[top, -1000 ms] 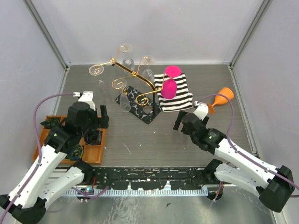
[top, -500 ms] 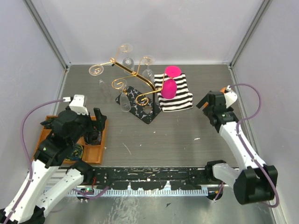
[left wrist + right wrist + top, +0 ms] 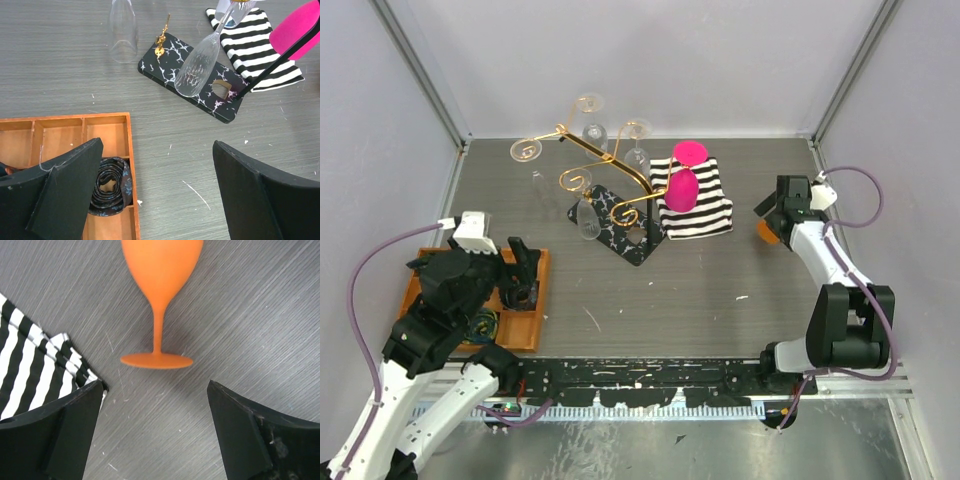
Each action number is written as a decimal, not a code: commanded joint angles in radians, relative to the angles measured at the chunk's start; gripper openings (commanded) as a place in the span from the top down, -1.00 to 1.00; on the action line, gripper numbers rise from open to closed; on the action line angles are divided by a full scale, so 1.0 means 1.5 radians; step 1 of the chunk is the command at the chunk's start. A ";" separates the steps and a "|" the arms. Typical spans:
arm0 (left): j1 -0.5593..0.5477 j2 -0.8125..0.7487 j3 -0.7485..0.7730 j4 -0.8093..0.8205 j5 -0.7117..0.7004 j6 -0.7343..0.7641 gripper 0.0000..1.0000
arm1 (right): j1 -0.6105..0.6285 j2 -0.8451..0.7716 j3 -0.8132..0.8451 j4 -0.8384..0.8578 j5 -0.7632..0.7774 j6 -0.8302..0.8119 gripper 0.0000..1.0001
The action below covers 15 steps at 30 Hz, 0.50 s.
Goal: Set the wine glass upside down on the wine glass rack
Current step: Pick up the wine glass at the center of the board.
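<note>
Two arms sit at the near edge of a grey table. Your right gripper [image 3: 155, 390] is at the far right, jaws spread wide and holding nothing, and it points down at the orange wine glass [image 3: 159, 300]. The glass lies on its side on the table just beyond the fingertips. Its long axis runs straight away from the gripper: round foot closest, thin stem next, bowl farthest. The stem lines up midway between the two fingers but is not yet between them. The glass is an opaque matte orange, and a black-and-white striped cloth [image 3: 30, 365] lies just to its left, not touching it. The wine glass rack [image 3: 167, 65], gold wire scrolls on a black marbled base, stands well apart to the left, toward the far middle of the table. Clear glasses [image 3: 197, 65] hang from it bowl-down. Your left gripper [image 3: 157, 145], also spread and empty, hovers over an orange tray [image 3: 55, 140] at near left, so the right arm is by far the nearer to the glass
</note>
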 commanded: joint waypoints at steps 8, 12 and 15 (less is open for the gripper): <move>0.000 0.025 -0.009 0.002 -0.013 -0.006 -0.96 | -0.073 0.105 0.061 0.060 -0.072 -0.008 -0.56; 0.000 0.026 -0.010 0.003 -0.013 -0.004 -0.96 | -0.089 0.130 0.061 0.076 -0.125 -0.004 -0.42; 0.000 0.023 -0.013 0.005 -0.016 -0.005 -0.96 | -0.092 0.143 0.059 0.084 -0.133 -0.003 -0.34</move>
